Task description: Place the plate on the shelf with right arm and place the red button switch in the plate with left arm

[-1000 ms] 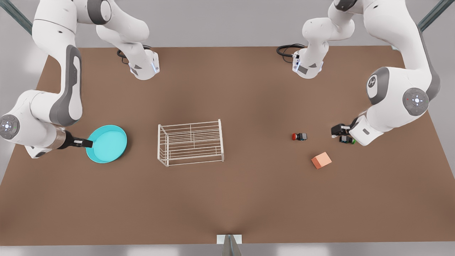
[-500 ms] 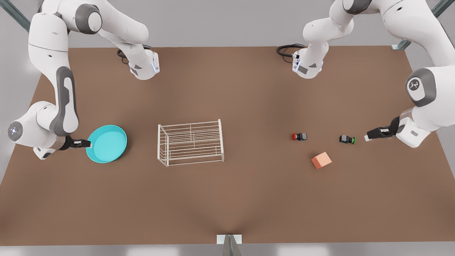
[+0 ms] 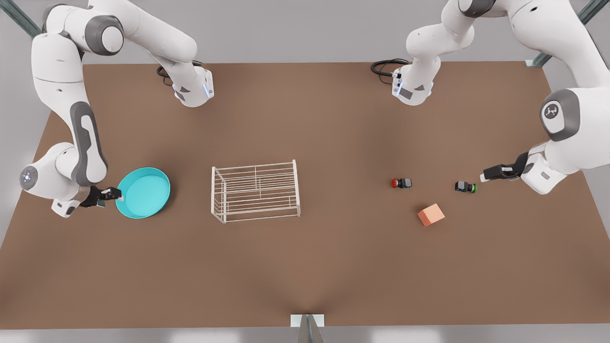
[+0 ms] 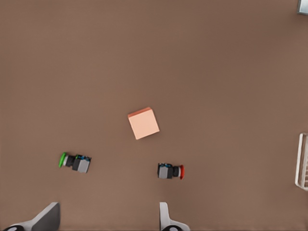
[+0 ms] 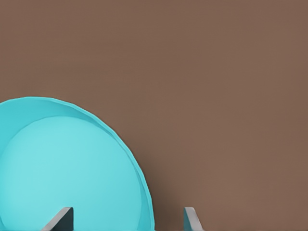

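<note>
The turquoise plate (image 3: 143, 193) lies flat on the table at the front view's left. My right gripper (image 3: 112, 194) is at its outer rim, open, and in the right wrist view the plate (image 5: 67, 173) edge passes between the gripper's (image 5: 126, 219) two fingers. The white wire shelf (image 3: 256, 190) stands mid-table with nothing on it. The red button switch (image 3: 401, 183) lies on its side toward the front view's right. My left gripper (image 3: 486, 175) hovers open beyond the green switch, well apart from the red button switch (image 4: 170, 171).
A green-capped switch (image 3: 465, 186) lies just off the left gripper's tips. An orange cube (image 3: 431, 215) sits nearer the front edge, between the two switches. Both arm bases stand at the far edge of the brown table (image 3: 333, 267).
My left gripper pulled back from over the green switch toward the front view's right, then edged slightly back. The right gripper drew back a little to the plate's rim.
</note>
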